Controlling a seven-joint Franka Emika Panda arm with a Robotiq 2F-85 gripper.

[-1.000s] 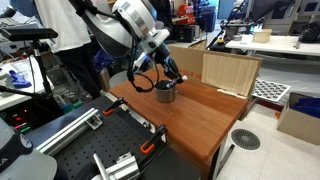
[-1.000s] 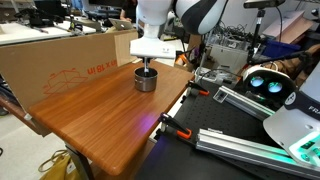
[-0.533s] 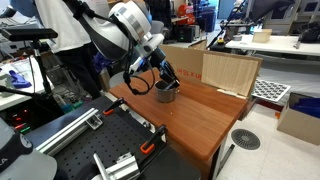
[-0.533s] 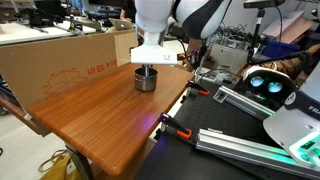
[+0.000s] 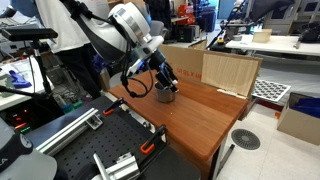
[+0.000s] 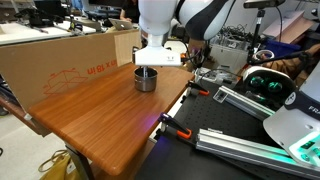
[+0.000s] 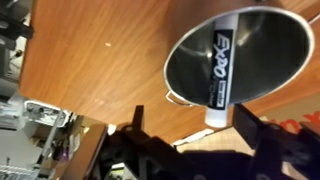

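Inside the metal cup (image 7: 270,50) on the wooden tabletop (image 7: 90,50), a marker (image 7: 222,65) is resting, its long axis crossing the cup and its pale end pointing toward the tool (image 7: 192,130). It is showing a black barrel with white lettering. Above the cup, the tool is hanging wide, gripping nothing.

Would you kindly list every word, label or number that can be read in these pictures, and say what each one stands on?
"EXPO": white letters on the black marker lying in the metal cup, wrist view.
Red print on the cardboard box in an exterior view: too blurred to read.
"FRA": on the white robot base at the right edge of the second exterior view.
Nothing else is legible.
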